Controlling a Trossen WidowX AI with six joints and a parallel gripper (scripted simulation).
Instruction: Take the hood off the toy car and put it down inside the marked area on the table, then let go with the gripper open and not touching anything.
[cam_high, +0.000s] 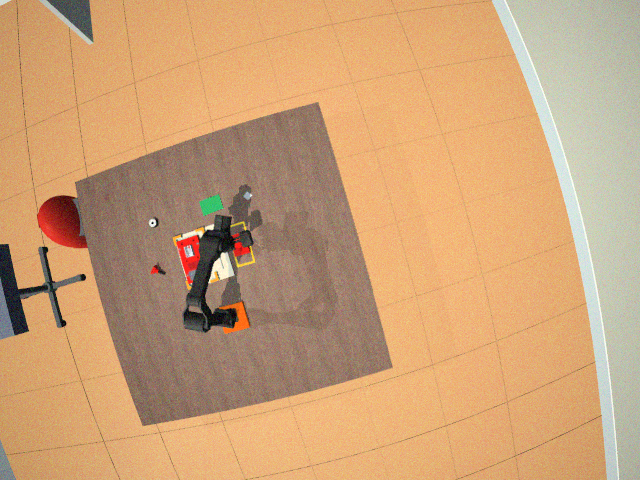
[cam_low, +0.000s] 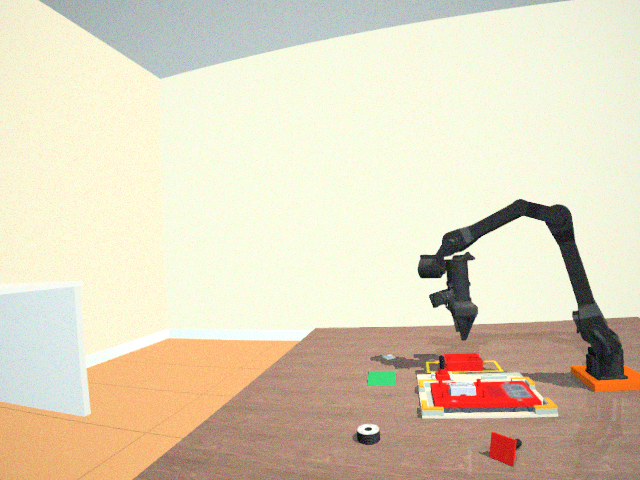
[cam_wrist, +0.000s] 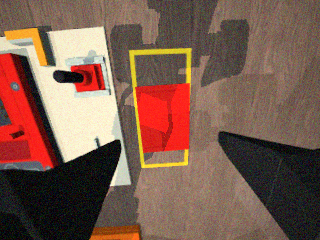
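Observation:
The red hood (cam_high: 241, 249) (cam_low: 463, 362) (cam_wrist: 155, 117) rests on the table in the yellow marked area (cam_high: 247, 265) (cam_wrist: 160, 51). In the wrist view its side edges reach the side lines, partly hiding them; bare table shows at both ends. My gripper (cam_low: 463, 338) (cam_wrist: 170, 140) is open and empty, clear above the hood, with the fingers wide on either side and not touching it. The toy car (cam_high: 192, 263) (cam_low: 493, 395) (cam_wrist: 22, 90) has its front uncovered, showing a pale engine block.
The car sits on a white tray (cam_low: 485, 413) (cam_wrist: 60, 115) beside the marked area. The tray also holds a red part with a black peg (cam_wrist: 92, 80). A green square (cam_low: 381, 378), a wheel (cam_low: 368, 434), a red piece (cam_low: 503, 448) and a small grey piece (cam_low: 387, 357) lie around.

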